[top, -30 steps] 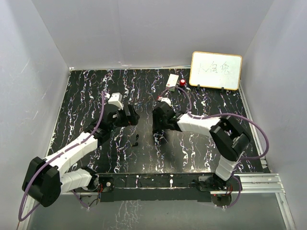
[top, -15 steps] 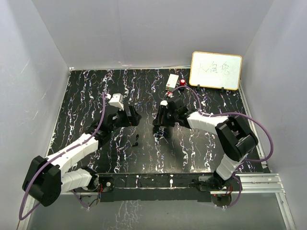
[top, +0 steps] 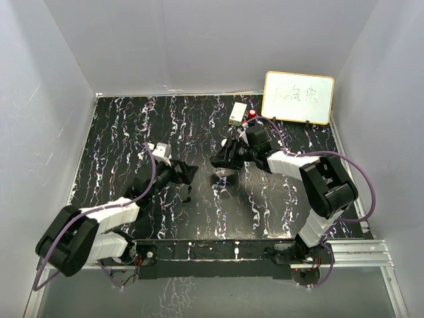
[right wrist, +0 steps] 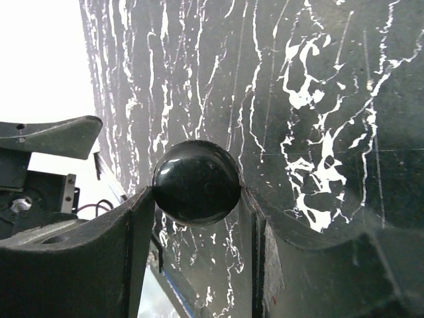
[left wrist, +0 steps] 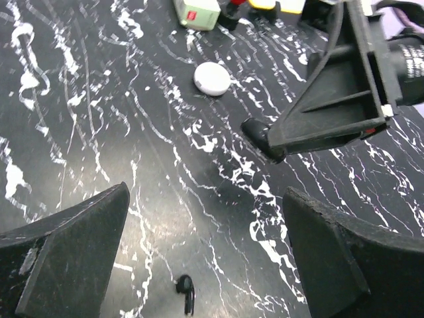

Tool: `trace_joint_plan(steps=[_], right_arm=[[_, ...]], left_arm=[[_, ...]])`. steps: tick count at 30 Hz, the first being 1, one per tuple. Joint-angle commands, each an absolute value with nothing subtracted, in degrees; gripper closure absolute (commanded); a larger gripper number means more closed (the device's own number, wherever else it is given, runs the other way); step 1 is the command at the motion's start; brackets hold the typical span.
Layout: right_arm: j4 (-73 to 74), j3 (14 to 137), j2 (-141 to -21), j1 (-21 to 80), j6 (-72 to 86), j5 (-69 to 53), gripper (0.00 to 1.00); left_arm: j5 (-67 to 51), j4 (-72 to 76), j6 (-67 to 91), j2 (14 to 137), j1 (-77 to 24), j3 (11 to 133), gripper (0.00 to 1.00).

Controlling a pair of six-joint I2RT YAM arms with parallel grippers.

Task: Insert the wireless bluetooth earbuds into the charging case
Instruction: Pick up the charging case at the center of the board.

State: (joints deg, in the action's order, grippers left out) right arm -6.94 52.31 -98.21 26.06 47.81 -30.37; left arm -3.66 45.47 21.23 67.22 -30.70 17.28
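My right gripper (right wrist: 197, 199) is shut on the charging case (right wrist: 197, 181), a glossy black round puck held just above the table. The top view shows that gripper (top: 222, 169) at the table's middle. Two wireless bluetooth earbuds (left wrist: 185, 292), tiny, black and stemmed, lie on the marbled table just near of my left gripper (left wrist: 205, 205). That gripper stands wide open with nothing in it. From above, the earbuds lie just below the left gripper (top: 188, 174). The left wrist view also shows the held case (left wrist: 260, 134) ahead, between the right gripper's fingers.
A white round puck (left wrist: 212, 78) lies beyond the held case. A pale green box (top: 238, 112) and a red object (top: 252, 114) sit at the back. A whiteboard (top: 298, 97) leans at the back right. Grey walls enclose the table.
The left arm has turned its open gripper a little, keeping it near the earbuds. The right arm has lifted its gripper, still holding the case at mid-table.
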Motion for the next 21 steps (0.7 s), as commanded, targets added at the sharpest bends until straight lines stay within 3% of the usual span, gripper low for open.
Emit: trace_joint_plan(steps=[1, 21], right_arm=[[-13.0, 54.5, -99.1, 25.1, 50.9, -37.5, 0.78], [-19.9, 52.6, -98.5, 21.7, 57.2, -44.3, 0.81]], left_arm=[[-10.1, 69.6, 15.5, 73.1, -30.8, 14.9, 0.02], [-31.8, 101.2, 12.0, 103.0, -30.9, 24.0, 0.14]])
